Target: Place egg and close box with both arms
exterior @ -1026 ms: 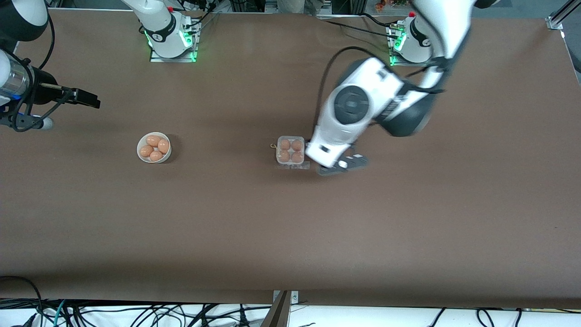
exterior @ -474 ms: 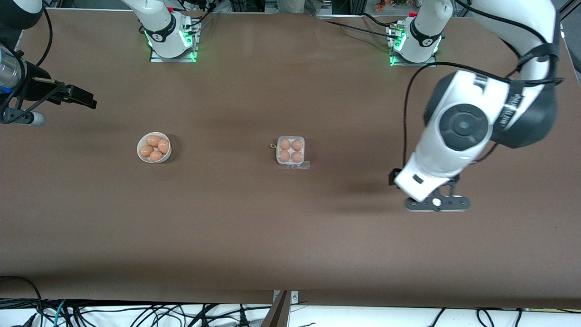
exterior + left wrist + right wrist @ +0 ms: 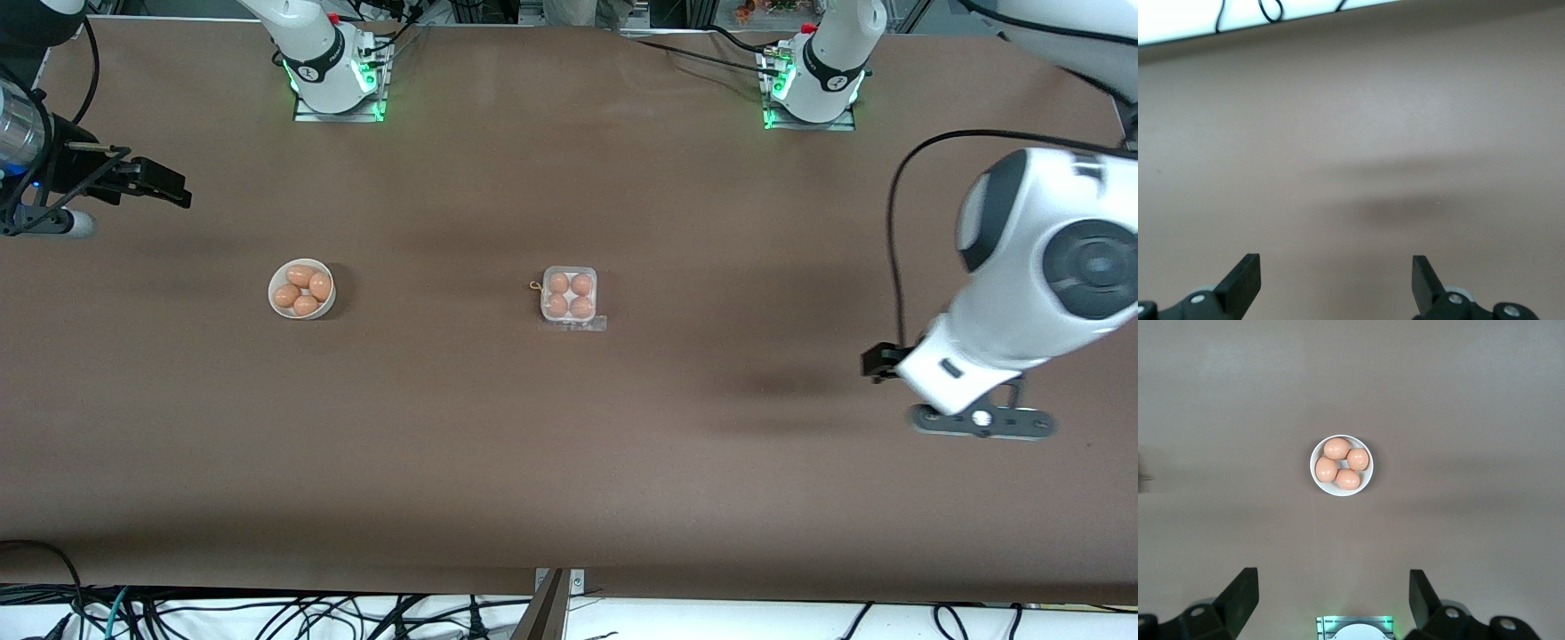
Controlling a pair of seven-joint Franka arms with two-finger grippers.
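The left gripper [image 3: 1335, 283] hangs over bare table [image 3: 622, 462] toward the left arm's end, fingers spread wide with nothing between them. The right gripper [image 3: 1332, 600] is up high at the right arm's end, also wide open and empty, looking down at the white bowl [image 3: 302, 289] with four brown eggs in it. The box [image 3: 569, 296] sits mid-table, well apart from both grippers, with four eggs in its cells and its clear lid down over them.
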